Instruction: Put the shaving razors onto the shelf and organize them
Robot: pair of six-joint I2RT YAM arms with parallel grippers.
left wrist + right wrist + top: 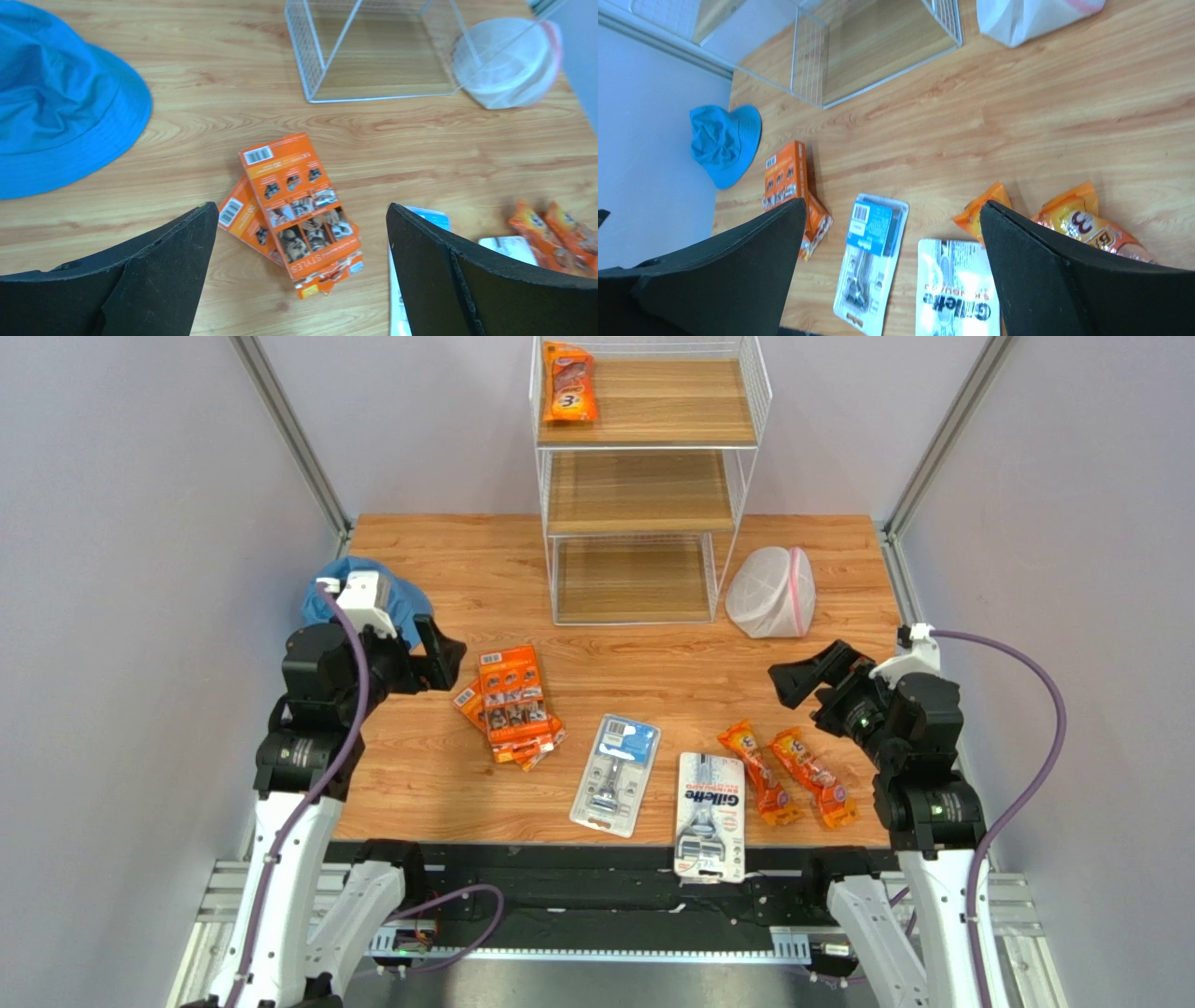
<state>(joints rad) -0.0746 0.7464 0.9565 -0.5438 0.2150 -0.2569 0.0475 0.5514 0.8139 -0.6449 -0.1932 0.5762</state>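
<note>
The left jaws stand wide apart and hold nothing. The stack of flat orange multi-packs (511, 703) lies on the bench (673, 672) just ahead of them, toward the middle, and of the two arms the left arm (326, 686) is clearly the nearer to this stack. In the left wrist view the stack shows between the two open fingers (175, 266) but lower, on the wood, and it is not touched. Its long axis runs away from the camera, with the far end leaning a little to the left, so it crosses the line between the fingers almost at a right angle. I judge that the jaws could come down and close over the short width without much turning. The right jaws are also wide apart and empty. Two long orange bags (786, 774) lie side by side near them, toward the near edge, with the white Gillette card (710, 814) and a blue blister card (616, 774) further left. The shelf (638, 493) stands at the far edge, well apart from these, and one orange bag (570, 382) lies already on its top board.
</note>
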